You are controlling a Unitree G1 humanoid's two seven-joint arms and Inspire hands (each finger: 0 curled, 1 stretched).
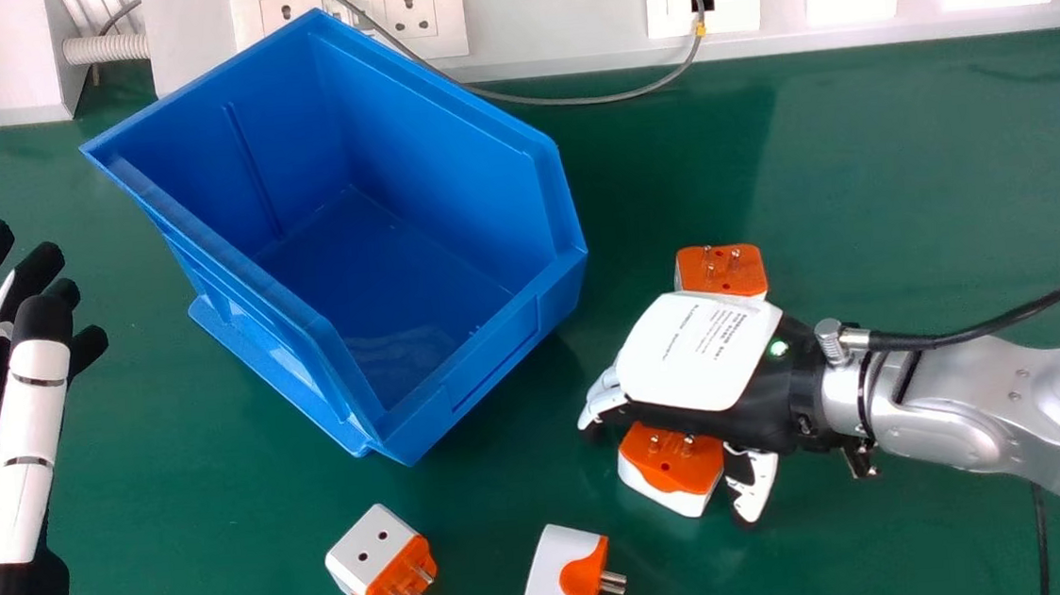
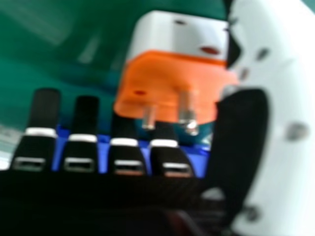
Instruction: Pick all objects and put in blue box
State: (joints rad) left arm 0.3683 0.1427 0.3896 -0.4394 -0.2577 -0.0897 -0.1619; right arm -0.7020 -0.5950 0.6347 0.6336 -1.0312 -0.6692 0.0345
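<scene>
In the head view my right hand is palm down over the table, right of the blue box, its fingers relaxed. An orange and white adapter lies between its fingers and thumb, partly covered by the hand. Another adapter stands just beyond the back of the hand. Nearer the front edge are a white and orange adapter and a second one. The right hand view has the adapter between the fingers and thumb of my right hand. My left hand rests open at the left.
The green table extends right of the box. A wall trunking with sockets runs along the back, and a grey cable droops from it behind the box. A black cable loops over my right forearm.
</scene>
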